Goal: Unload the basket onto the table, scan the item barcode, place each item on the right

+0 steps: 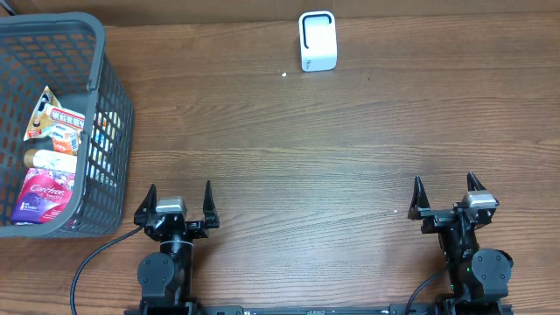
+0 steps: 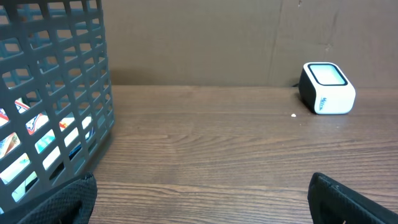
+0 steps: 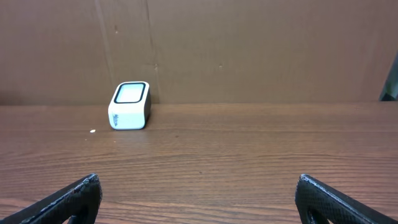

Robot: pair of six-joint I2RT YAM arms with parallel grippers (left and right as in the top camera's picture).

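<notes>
Several packaged items [image 1: 51, 162] lie in a grey mesh basket [image 1: 107, 114] at the table's left; the barcode is not visible. A white barcode scanner [image 1: 317, 41] with a dark-rimmed window stands at the far edge, also in the left wrist view as the scanner [image 2: 326, 88] and in the right wrist view as the scanner [image 3: 130, 106]. My left gripper [image 1: 180, 194] hovers near the front edge, just right of the basket, open and empty. My right gripper [image 1: 446, 186] hovers at the front right, open with nothing between its fingers.
The basket wall [image 2: 53, 93] fills the left of the left wrist view, with packets showing through the mesh. A brown cardboard wall [image 3: 249, 50] backs the table. A small white speck [image 1: 284, 74] lies near the scanner.
</notes>
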